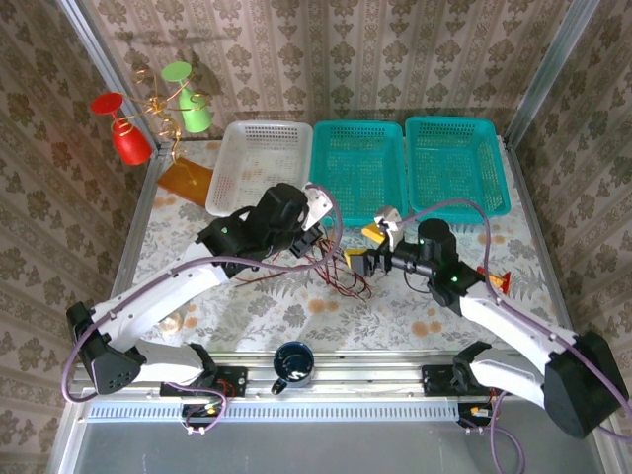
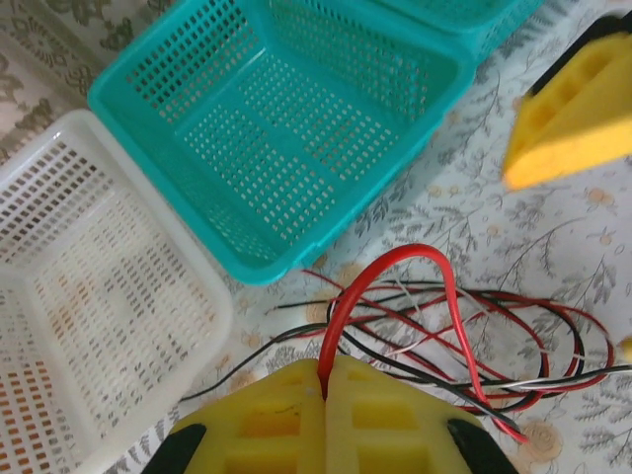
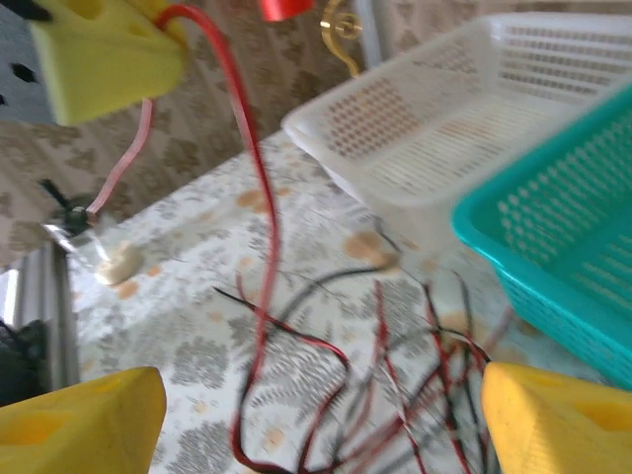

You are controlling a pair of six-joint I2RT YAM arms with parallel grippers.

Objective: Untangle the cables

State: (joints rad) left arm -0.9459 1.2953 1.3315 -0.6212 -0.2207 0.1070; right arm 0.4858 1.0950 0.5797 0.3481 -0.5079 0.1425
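The cables [image 2: 434, 321] lie tangled on the table [image 2: 592, 227] just in front of my left gripper [image 2: 326, 385], which is closed on one red cable [image 2: 339, 316] looping out of its pads [image 2: 395, 425]. My right gripper [image 3: 321, 420] hangs open over the tangle; I should pinch that same red cable with it and then let go with the left.

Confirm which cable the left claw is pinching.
The bright-red cable looping up out of the shut left claw; the other red and black cables lie loose on the table.

right tool [image 3: 321, 420] spread wide | cables [image 3: 380, 326] tangled on table [image 3: 188, 360]
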